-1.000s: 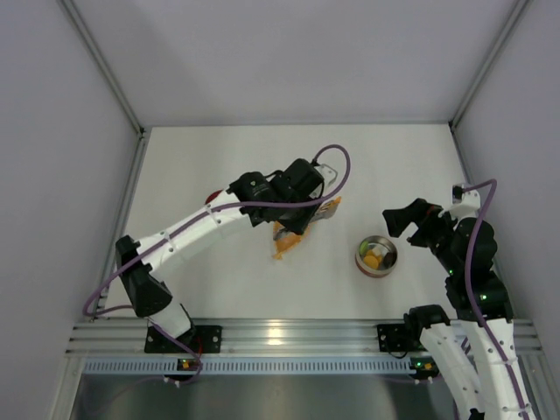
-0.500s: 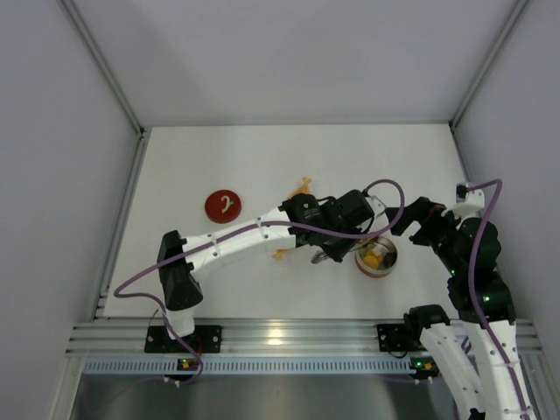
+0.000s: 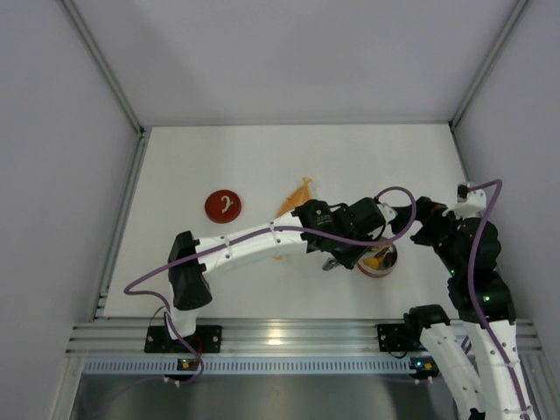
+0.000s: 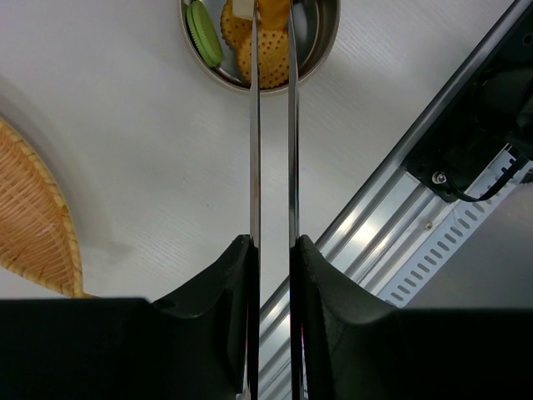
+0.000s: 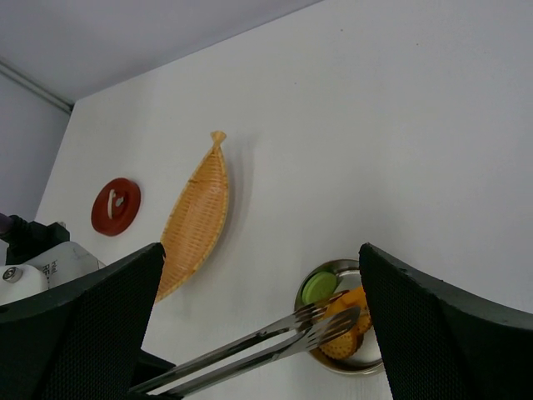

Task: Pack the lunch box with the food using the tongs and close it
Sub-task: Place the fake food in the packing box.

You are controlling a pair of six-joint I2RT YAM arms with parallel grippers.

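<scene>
White tabletop (image 3: 219, 157). Orange woven tray (image 5: 196, 218), left of the open lunch box (image 4: 310, 29) and apart from it. Right end effector (image 5: 260, 275), spread wide and holding nothing, just right of lunch box. Left end effector (image 4: 272, 250), narrowed on tongs (image 4: 254, 150), tips reaching into lunch box. Red lid (image 3: 223, 206), well left of lunch box, beyond tray. Food (image 4: 266, 54), orange crackers and one green piece, inside lunch box.

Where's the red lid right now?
From the overhead camera, the red lid lies on the left side, just left of the orange tray and far from the lunch box on the right.
</scene>
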